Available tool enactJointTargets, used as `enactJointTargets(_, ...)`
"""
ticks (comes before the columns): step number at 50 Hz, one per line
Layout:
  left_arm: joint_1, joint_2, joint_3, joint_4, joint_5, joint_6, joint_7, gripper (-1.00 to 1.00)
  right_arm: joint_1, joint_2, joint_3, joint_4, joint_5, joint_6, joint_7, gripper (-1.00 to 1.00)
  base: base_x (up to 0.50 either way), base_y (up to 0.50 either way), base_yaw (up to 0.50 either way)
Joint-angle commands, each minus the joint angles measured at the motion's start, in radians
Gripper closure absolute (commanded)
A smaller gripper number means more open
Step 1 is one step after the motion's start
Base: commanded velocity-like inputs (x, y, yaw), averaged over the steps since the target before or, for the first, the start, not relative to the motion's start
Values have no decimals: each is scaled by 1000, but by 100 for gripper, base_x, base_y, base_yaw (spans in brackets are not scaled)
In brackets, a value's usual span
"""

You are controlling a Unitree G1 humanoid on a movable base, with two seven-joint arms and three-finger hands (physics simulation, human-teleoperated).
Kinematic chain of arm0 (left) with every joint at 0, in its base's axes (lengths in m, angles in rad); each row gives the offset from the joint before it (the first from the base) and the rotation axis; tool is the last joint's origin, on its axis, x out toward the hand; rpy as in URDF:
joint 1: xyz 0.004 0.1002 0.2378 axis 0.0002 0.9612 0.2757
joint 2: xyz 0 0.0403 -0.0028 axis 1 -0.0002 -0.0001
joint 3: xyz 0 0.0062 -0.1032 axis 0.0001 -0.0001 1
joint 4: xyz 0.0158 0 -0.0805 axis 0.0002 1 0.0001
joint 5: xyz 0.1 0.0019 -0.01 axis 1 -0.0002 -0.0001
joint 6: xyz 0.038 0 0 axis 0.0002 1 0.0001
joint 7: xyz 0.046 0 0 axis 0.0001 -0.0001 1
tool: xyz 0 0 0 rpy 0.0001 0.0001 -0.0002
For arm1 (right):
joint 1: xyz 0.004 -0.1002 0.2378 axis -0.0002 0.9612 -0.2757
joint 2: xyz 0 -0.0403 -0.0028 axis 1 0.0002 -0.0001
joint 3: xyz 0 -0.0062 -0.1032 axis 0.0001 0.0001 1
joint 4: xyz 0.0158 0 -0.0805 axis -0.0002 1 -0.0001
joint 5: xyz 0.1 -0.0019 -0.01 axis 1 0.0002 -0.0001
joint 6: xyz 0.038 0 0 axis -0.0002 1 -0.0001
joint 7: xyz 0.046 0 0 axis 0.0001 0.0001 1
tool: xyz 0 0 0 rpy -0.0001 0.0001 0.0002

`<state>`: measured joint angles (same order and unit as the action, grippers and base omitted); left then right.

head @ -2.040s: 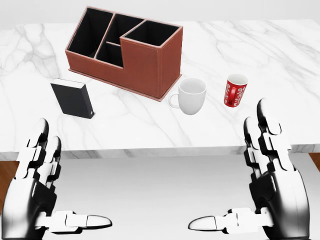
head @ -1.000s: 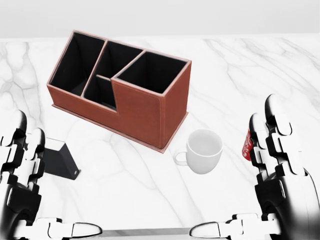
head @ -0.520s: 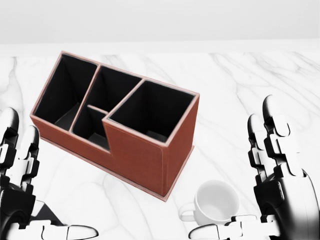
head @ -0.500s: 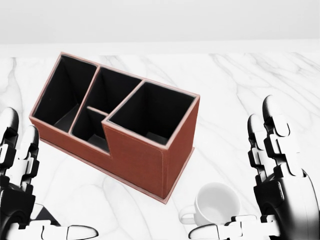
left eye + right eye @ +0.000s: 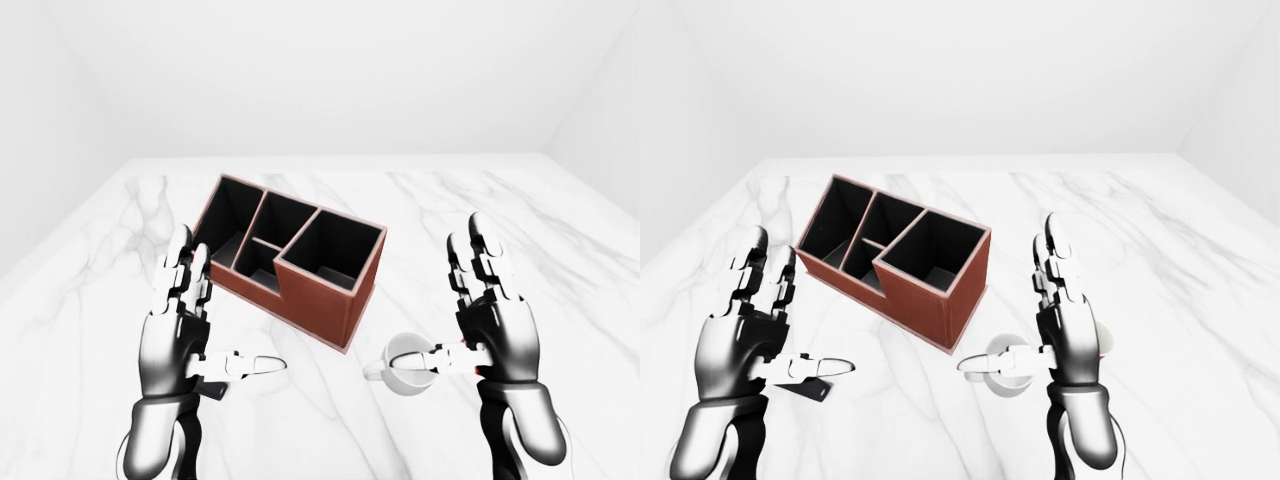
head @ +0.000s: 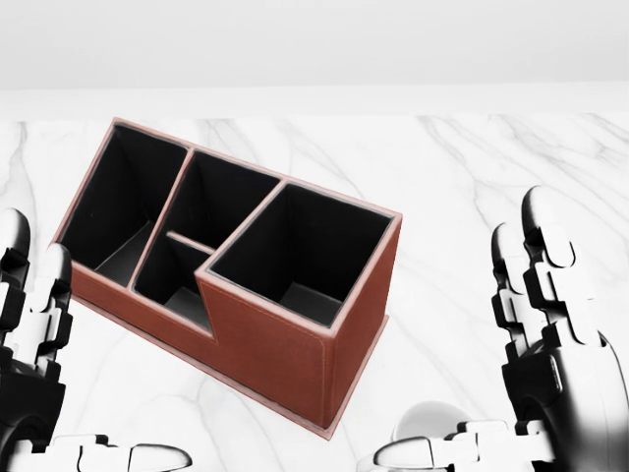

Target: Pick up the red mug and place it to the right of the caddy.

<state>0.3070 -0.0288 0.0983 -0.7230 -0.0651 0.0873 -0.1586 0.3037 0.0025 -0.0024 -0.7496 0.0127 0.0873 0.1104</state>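
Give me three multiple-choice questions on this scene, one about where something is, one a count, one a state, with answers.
1. In the left-eye view, where is the white mug from the caddy? A upper left; B lower right; C inside it.
2. How many compartments has the caddy? A two; B four; C six.
3. The right hand is: A open, empty; B shut on the mug; C unseen.
Answers: B, it stands off the caddy's lower right corner; B, the head view shows four black wells; A, its fingers spread, gripping nothing.
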Motion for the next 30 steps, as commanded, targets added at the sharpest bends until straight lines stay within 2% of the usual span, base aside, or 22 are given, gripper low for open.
enactJointTargets(1,3,-1,-3,5,3,0,0,-100,5,2,-2,-1,18,0,8,-100,0,-31,0)
enactJointTargets(7,3,0,1,-4,-1,0,0,-100,2,3,-7,-5,30,0,7,-100,0,-50,0)
enactJointTargets(22,2,0,3,0,-1,0,-4,-100,8,-1,3,-16,10,0,3,-100,0,-1,0)
enactJointTargets(30,6,-1,1,-6,0,0,-3,-100,6,6,-15,-30,52,0,7,-100,31,0,0)
